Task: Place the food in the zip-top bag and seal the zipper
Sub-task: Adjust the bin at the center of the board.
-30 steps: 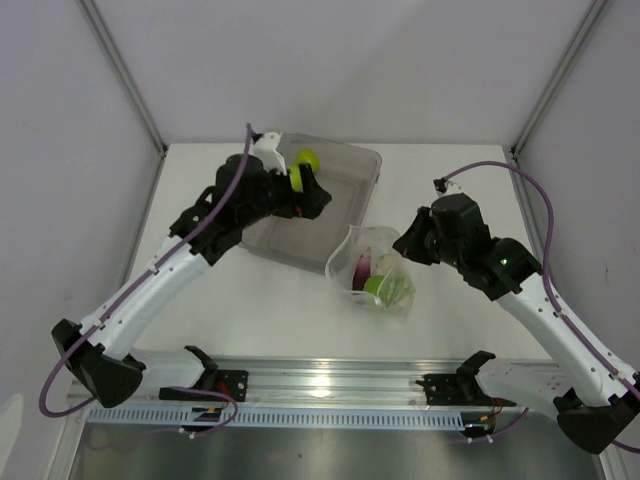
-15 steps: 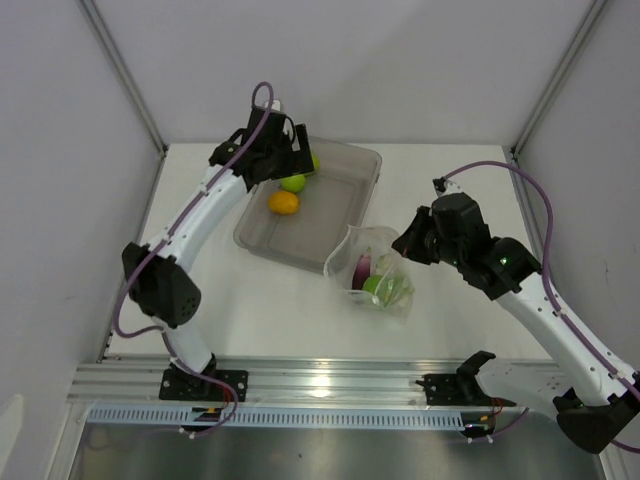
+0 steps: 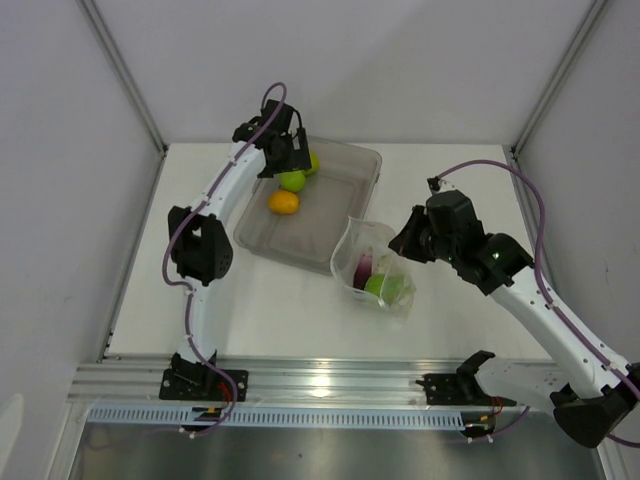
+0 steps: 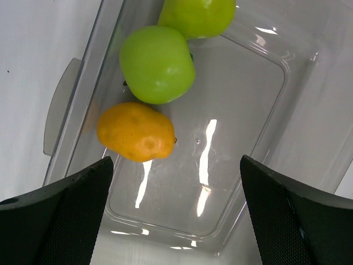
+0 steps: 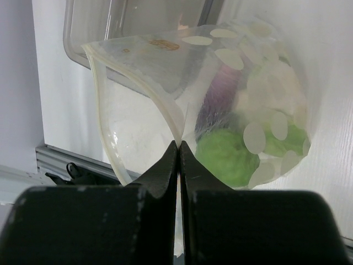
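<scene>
Left gripper [image 4: 175, 165]: spread wide above tray [image 4: 287, 72]; the nearer arm
Orange fruit [image 4: 136, 131]: below, off toward the left jaw; long axis runs jaw to jaw
Right gripper [image 5: 179, 146]: pinching zip-top bag [image 5: 138, 105] rim

Grey translucent tray [image 3: 338, 202] on white table [image 3: 270, 300], toward far side; aluminium rail [image 3: 320, 381] along near edge.

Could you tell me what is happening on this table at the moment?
The robot is bagging toy produce. The right fingers are shut on the mouth edge of the clear zip-top bag, holding it open next to the grey tray. A purple eggplant-like piece and a green fruit are already inside. The left fingers hang open over the tray, above the orange fruit and two green fruits not yet bagged. The zipper is unsealed.
</scene>
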